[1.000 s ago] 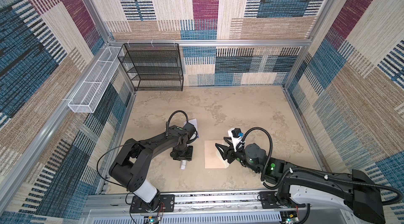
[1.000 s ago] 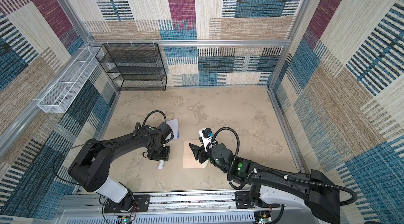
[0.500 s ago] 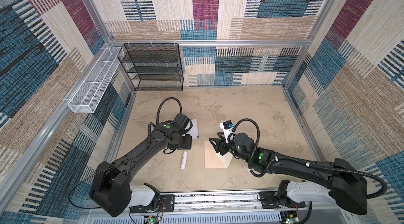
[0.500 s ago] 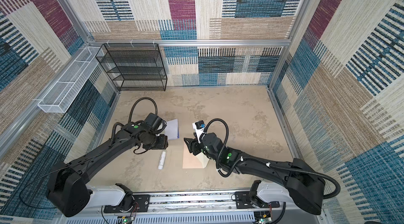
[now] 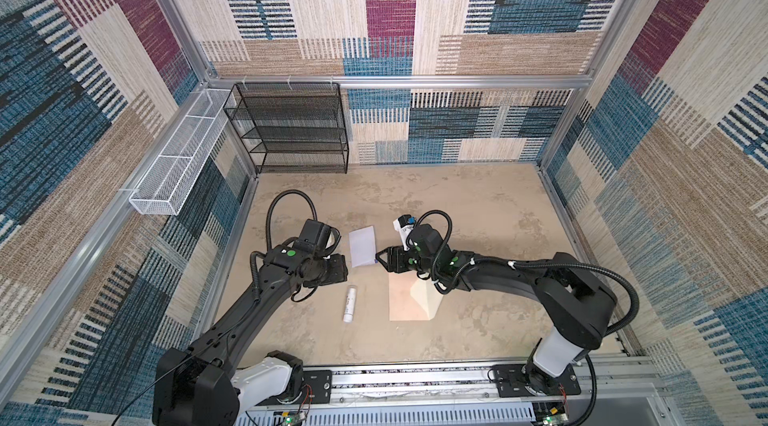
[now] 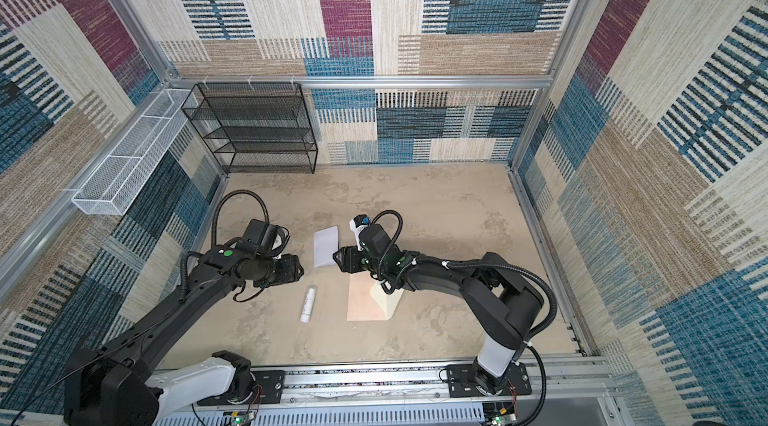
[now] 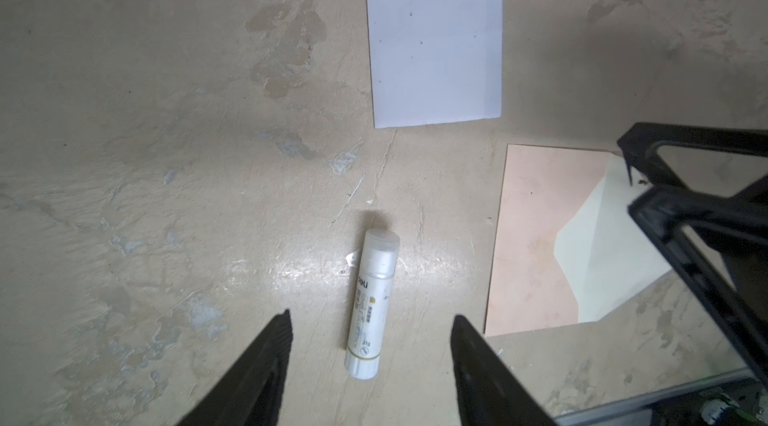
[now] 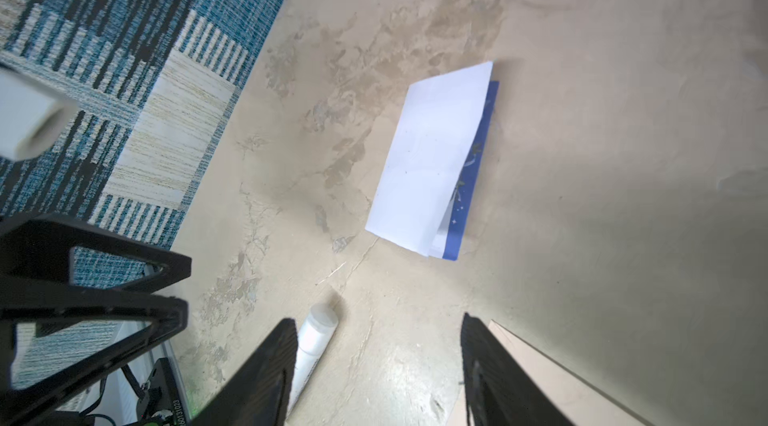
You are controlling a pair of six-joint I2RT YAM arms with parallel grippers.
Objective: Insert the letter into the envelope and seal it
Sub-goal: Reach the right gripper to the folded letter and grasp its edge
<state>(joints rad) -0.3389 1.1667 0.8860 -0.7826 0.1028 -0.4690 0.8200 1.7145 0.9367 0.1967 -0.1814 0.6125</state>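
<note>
Now that both big arms are moving away from the envelope point(image 5: 401, 299) and the glue tube point(image 5: 350, 303), the left claw point(image 7: 370, 316) and right claw point(image 8: 376, 320) are hanging open and empty near the letter point(image 5: 362, 246), so a pick-up is probably coming. The pink envelope is lying flat on the table point(image 5: 478, 212), flap open. The folded letter is lying just past it. The little tube is lying beside the envelope, maybe getting in the way.

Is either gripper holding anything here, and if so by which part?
Nothing is held. The left gripper and the right gripper are both open and empty; the letter, the envelope and the white tube lie free.
</note>
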